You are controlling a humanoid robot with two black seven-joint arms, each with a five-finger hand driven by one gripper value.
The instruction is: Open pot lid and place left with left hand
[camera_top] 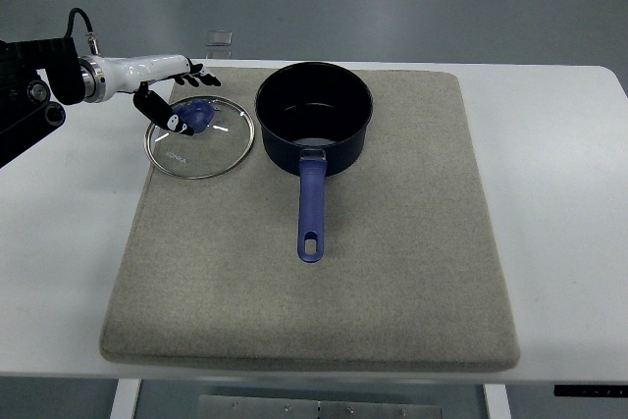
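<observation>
A dark blue pot (314,117) stands uncovered on the grey mat (392,242), with its blue handle (311,208) pointing toward the front. The glass lid (199,137) with a blue knob (200,114) lies flat on the mat just left of the pot. My left hand (183,95) reaches in from the upper left and hovers over the far left edge of the lid. Its fingers (199,74) are stretched out and its thumb points down beside the knob. It holds nothing.
The mat lies on a white table (559,193). A small clear object (221,41) sits at the table's far edge behind the mat. The arm's dark mount (25,95) shows at the left edge.
</observation>
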